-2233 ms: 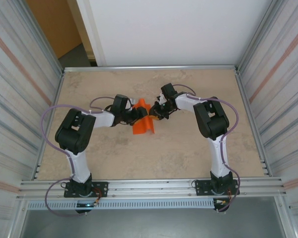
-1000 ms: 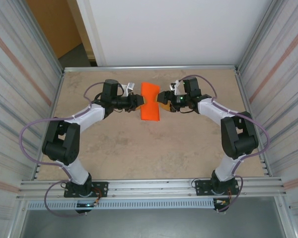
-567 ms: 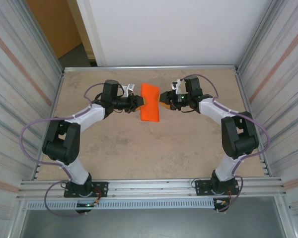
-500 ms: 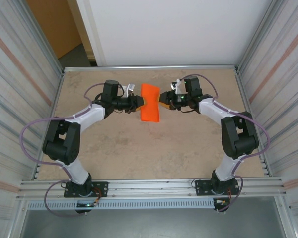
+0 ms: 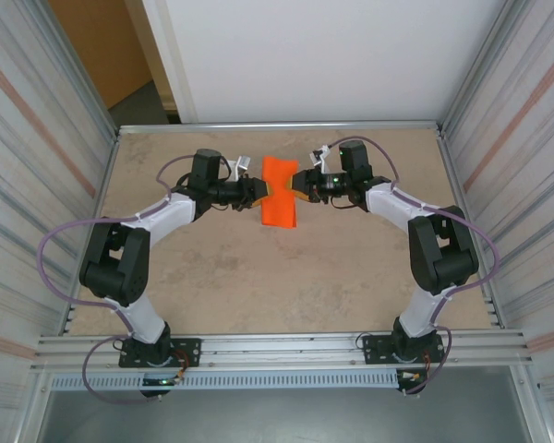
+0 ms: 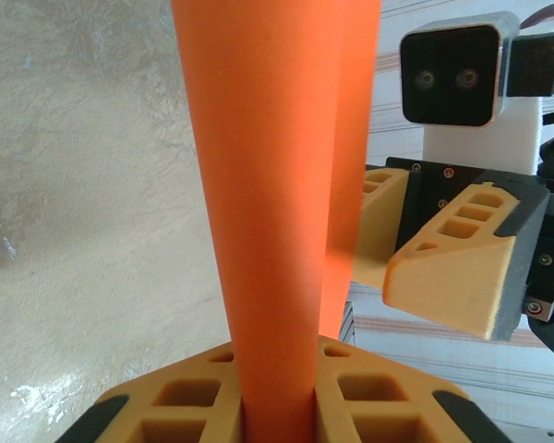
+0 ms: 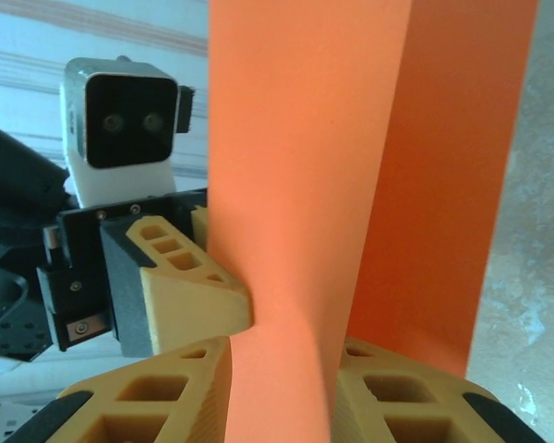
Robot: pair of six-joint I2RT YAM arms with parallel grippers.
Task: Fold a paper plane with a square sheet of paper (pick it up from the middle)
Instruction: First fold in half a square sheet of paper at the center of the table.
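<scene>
Top external: thin bright orange paper sheet [image 5: 279,205], folded into a long narrow band, sits over the far middle of the beige mottled table [image 5: 212,277], running far to near. Whether it touches the table cannot be told. The left gripper [image 5: 261,190] meets its left edge and the right gripper [image 5: 295,182] its right edge, facing each other across a pinched waist in the band.

Left wrist: the left gripper [image 6: 277,411] has narrow jaws, and its yellow ribbed fingers [image 6: 166,406] are clamped on the paper [image 6: 277,185] rising between them. Just beyond, the right gripper [image 6: 374,263] straddles the opposite edge.

Right wrist: the right gripper [image 7: 282,392] is drawn in narrow, fingers [image 7: 166,392] on either side of the paper [image 7: 305,138], closing on it. One finger [image 7: 198,291] of the left gripper touches the sheet's far side.
</scene>
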